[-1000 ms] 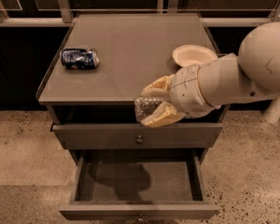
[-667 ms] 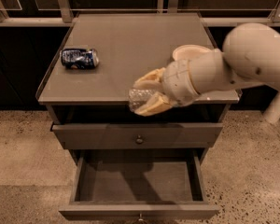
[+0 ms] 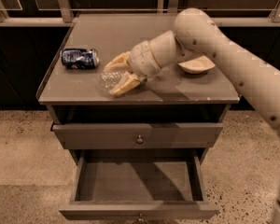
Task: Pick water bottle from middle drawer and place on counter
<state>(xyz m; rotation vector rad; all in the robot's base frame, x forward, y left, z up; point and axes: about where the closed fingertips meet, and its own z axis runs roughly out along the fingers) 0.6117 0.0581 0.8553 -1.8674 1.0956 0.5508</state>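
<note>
- We start at the can (image 3: 80, 58), blue and silver, lying on its side near the left rim of the tabletop (image 3: 130, 29). We place everything else from it.
- Just right of the can, and a little nearer the front edge, is the bottle (image 3: 106, 78). It is clear and crinkled, roughly on its side, low over the grey surface. It is apart from the can. We cannot tell whether it rests on the tabletop or sits a shade above it.
- The hand (image 3: 110, 81) is at that same spot right of the can, pinching the bottle. One tan finger (image 3: 117, 61) runs along the bottle's far side, about level with the can. The other lies along its near side, toward the front edge.
- Below the can and to its right, under the tabletop, is the upper front (image 3: 186, 135). It is shut, with a small knob (image 3: 139, 139) at its middle.
- Lower again from the can is the drawer (image 3: 177, 210), pulled well out. Its grey floor is in view, with a shadow across it.
- Well to the right of the can, also on the tabletop, is a pale shallow plate (image 3: 198, 65). Its left part is hidden behind the arm.
- The cream arm (image 3: 233, 59) comes in from the right edge, farthest from the can. It bends above the plate and reaches left and down toward the can, ending in the hand.
</note>
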